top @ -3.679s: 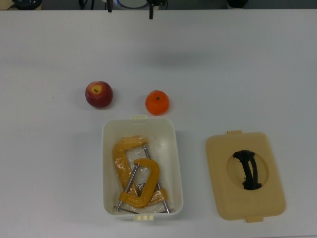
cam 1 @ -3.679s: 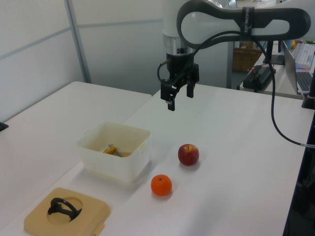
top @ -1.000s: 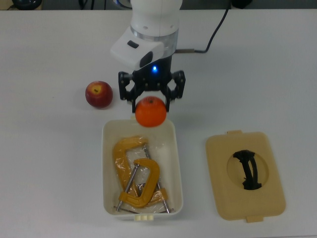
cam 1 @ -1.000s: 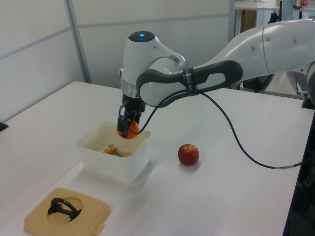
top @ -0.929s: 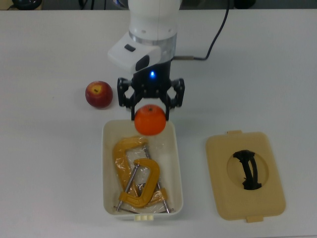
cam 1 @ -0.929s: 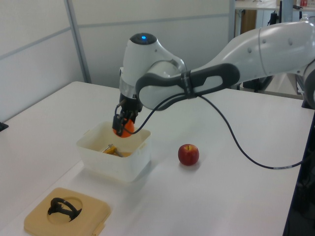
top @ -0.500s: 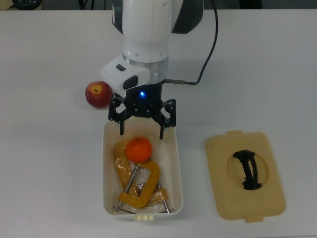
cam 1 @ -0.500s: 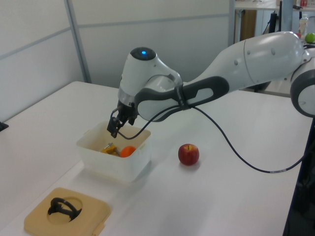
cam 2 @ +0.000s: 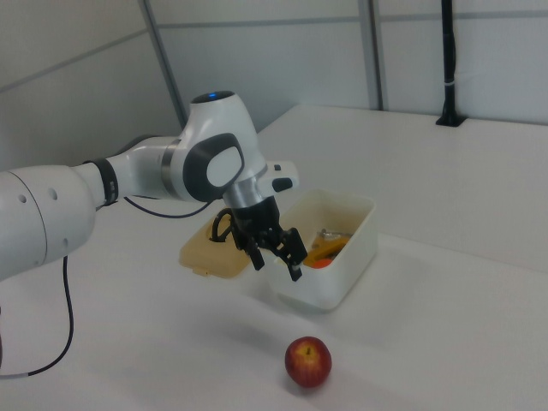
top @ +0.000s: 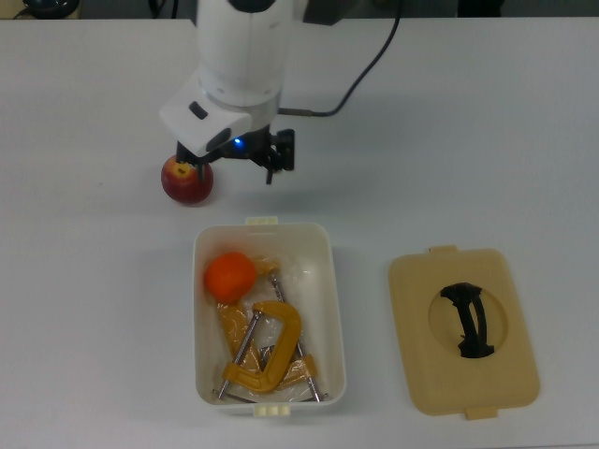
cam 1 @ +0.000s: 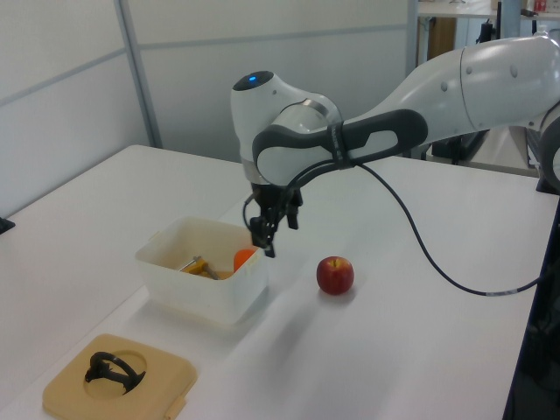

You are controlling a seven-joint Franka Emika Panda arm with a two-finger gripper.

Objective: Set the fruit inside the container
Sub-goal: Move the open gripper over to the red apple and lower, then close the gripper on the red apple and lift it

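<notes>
Orange dropped, one fruit to go

Jaws (cam 1: 270,233) are open and empty, now up by the tub's edge, not yet over the apple (top: 186,180) (dark red, yellow by the stem) on the tabletop (top: 449,140); orange (top: 230,277) sits inside with the clamps (top: 264,348), so halfway done.

Robotics lab: white table (cam 1: 420,289), panelled partition walls (cam 1: 201,79), robot arm (cam 1: 385,131).
</notes>
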